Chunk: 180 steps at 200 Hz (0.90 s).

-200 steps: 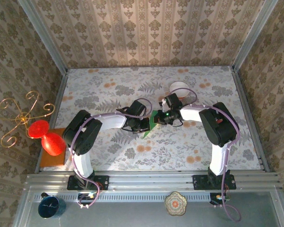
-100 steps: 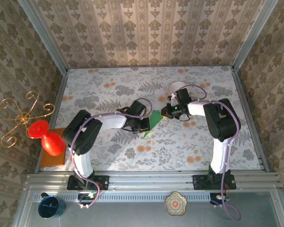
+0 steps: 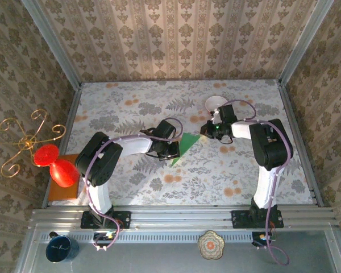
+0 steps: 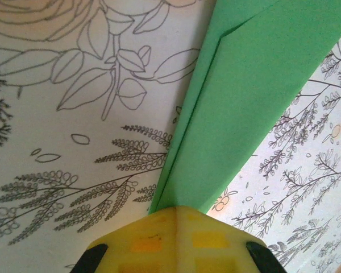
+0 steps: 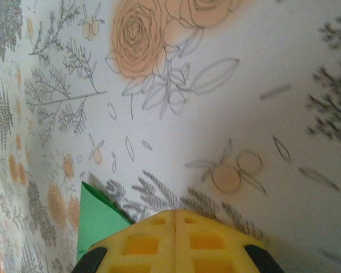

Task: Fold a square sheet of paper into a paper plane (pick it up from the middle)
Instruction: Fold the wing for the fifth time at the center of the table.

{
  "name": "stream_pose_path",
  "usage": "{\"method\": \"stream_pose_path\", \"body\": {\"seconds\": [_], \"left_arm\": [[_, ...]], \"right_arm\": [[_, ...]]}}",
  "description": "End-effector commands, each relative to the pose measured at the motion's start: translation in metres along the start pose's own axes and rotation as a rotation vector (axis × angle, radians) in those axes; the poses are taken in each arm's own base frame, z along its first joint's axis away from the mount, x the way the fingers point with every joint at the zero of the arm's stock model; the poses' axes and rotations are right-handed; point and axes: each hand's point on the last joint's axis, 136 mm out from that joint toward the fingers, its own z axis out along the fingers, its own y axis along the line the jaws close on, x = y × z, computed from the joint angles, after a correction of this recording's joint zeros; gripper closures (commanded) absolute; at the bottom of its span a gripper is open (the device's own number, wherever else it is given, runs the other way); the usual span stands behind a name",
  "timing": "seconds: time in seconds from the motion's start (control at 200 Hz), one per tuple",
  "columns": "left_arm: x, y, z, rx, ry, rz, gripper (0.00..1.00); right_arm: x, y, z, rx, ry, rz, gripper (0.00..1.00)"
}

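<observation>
1. Left wrist: left gripper [image 4: 176,211] fully closed, tips on the narrow end of the folded green paper [image 4: 250,96]; pinched or just pressed, can't tell.
2. Right wrist: right gripper [image 5: 176,215] closed, empty, over tablecloth [image 5: 216,114].
3. Top external: green paper [image 3: 186,145] flat mid-table, between both grippers.

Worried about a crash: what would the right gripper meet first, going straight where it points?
Likely the floral tablecloth: the shut right gripper aims at bare cloth, the green paper off to one side.
</observation>
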Motion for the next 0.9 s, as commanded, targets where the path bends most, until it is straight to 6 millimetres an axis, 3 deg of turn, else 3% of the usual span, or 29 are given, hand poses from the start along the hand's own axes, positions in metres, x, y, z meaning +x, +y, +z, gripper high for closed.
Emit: {"method": "stream_pose_path", "body": {"seconds": [0.0,0.115,0.31,0.4,0.535,0.73,0.895], "left_arm": [[0.01,0.017,-0.008,-0.099,0.037,-0.003,1.0],[-0.002,-0.003,-0.027,-0.049,-0.013,0.026,0.99],[-0.019,-0.012,-0.072,0.022,-0.131,0.026,0.76],[-0.025,0.003,-0.091,0.017,-0.186,0.005,0.66],[-0.029,0.039,-0.105,-0.031,-0.229,-0.048,0.53],[-0.03,0.071,-0.107,-0.095,-0.253,-0.053,0.32],[-0.033,0.086,-0.106,-0.146,-0.279,-0.046,0.17]], "right_arm": [[0.002,0.016,-0.02,0.008,-0.044,-0.036,0.91],[0.012,0.027,-0.031,-0.004,-0.048,-0.032,0.87],[0.042,0.046,-0.042,0.07,-0.01,-0.053,0.69],[0.055,0.047,-0.047,0.152,0.0,-0.044,0.56],[0.071,0.047,-0.052,0.317,0.027,-0.051,0.4],[0.083,0.062,-0.046,0.434,0.0,-0.064,0.27],[0.086,0.073,-0.033,0.492,-0.033,-0.061,0.24]]}}
